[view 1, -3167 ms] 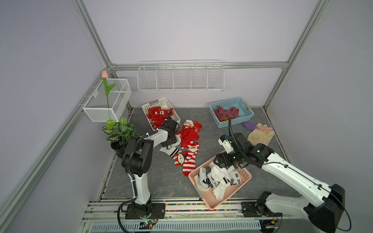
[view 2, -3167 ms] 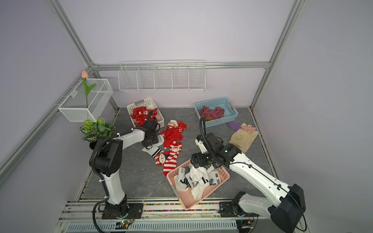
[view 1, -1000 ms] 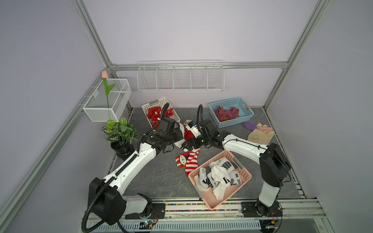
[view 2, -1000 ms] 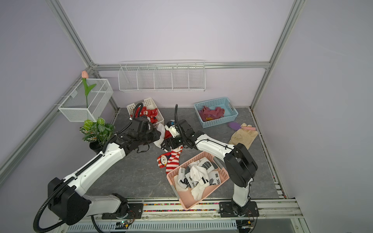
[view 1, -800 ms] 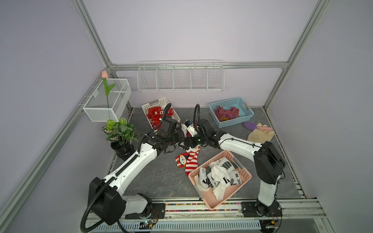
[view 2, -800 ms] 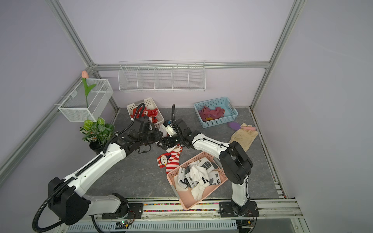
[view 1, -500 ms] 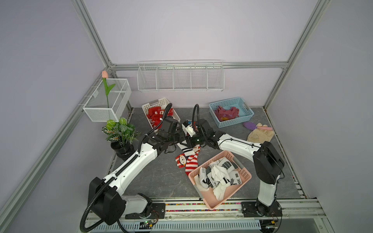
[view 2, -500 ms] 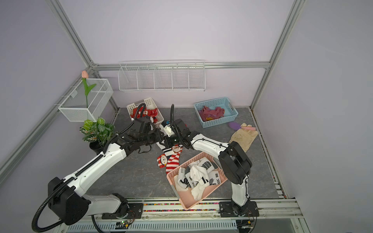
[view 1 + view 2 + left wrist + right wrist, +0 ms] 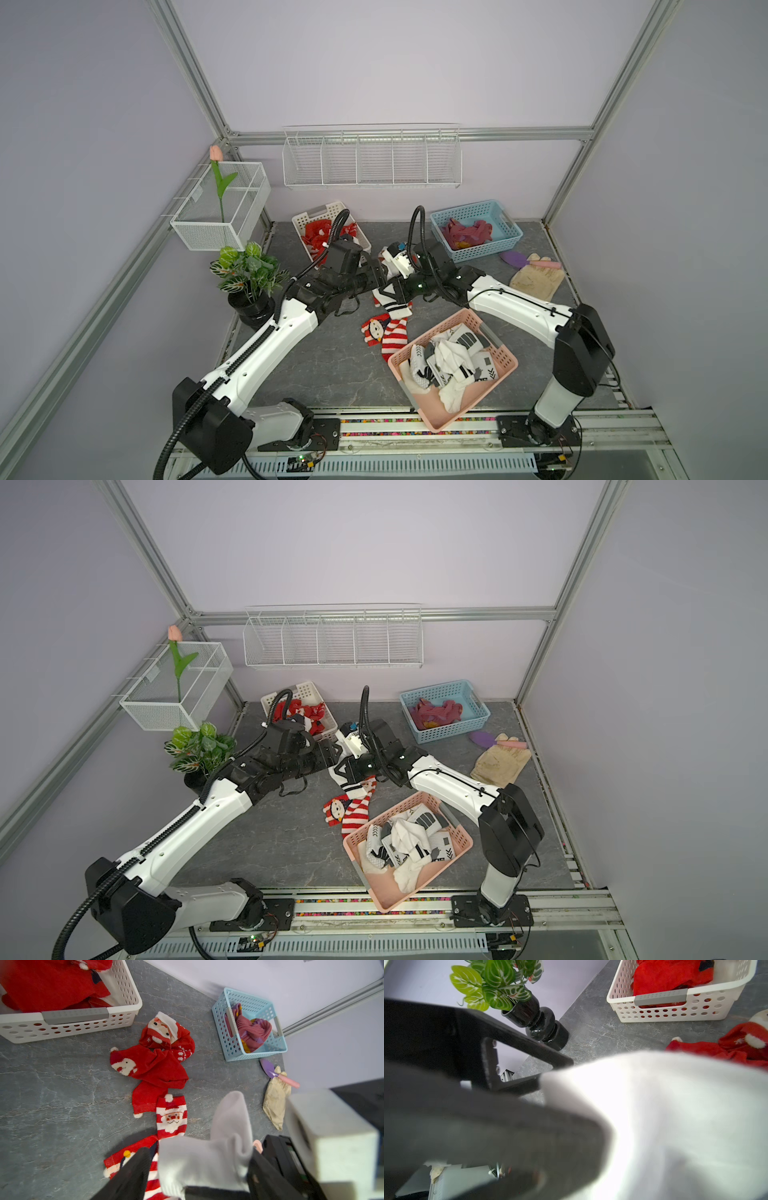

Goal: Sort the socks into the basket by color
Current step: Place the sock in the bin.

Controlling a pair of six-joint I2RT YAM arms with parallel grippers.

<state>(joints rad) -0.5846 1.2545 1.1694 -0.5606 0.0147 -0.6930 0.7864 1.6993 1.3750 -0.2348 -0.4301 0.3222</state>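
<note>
A white sock with black marks (image 9: 392, 301) (image 9: 347, 781) hangs above the table's middle between both arms. My right gripper (image 9: 397, 286) (image 9: 348, 766) is shut on it; the sock's white cloth (image 9: 675, 1115) fills the right wrist view. My left gripper (image 9: 376, 278) (image 9: 199, 1152) is open, its jaws wide on either side of the same sock (image 9: 207, 1159). Below lie a red-and-white striped Santa sock (image 9: 392, 334) (image 9: 171, 1118) and a heap of red socks (image 9: 158, 1061). The white basket (image 9: 303, 220) holds red socks, the blue basket (image 9: 505, 216) purple-maroon ones, and the pink basket (image 9: 457, 318) white ones.
A potted plant (image 9: 249, 270) in a black vase stands left of the arms. Beige gloves (image 9: 536, 280) and a purple trowel (image 9: 515, 258) lie at the right. A wire rack (image 9: 372, 162) hangs on the back wall, a wire box (image 9: 220, 208) on the left.
Both arms have come together over the red socks. The right gripper has shut on the white sock, and the left gripper, shut on it before, has opened.
</note>
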